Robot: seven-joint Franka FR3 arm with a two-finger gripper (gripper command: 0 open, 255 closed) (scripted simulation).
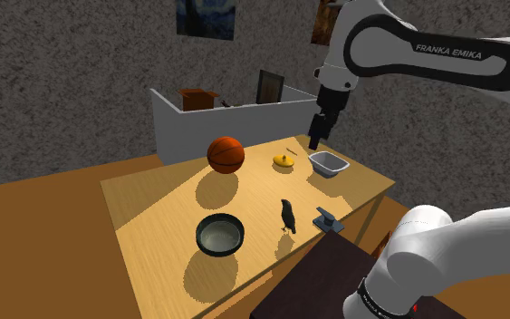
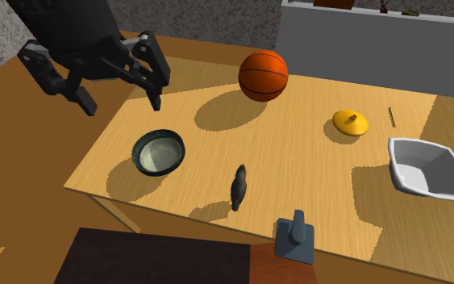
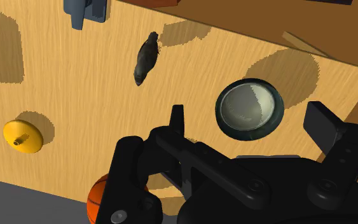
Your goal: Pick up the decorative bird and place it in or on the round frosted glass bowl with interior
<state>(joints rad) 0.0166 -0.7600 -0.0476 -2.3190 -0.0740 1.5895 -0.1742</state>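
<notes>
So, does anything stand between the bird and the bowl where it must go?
Nothing visible does. The dark bird stands beside the round bowl, with only bare tabletop between them; the basketball sits off that line.

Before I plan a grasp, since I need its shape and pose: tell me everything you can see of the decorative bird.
The bird is small, slim and dark grey to black, with a rounded body tapering to a pointed tail. It stands upright on the light wooden table, casting a shadow, between the dark-rimmed round bowl and a grey-blue object at the table's edge. Only the table touches it; its material cannot be told.
</notes>
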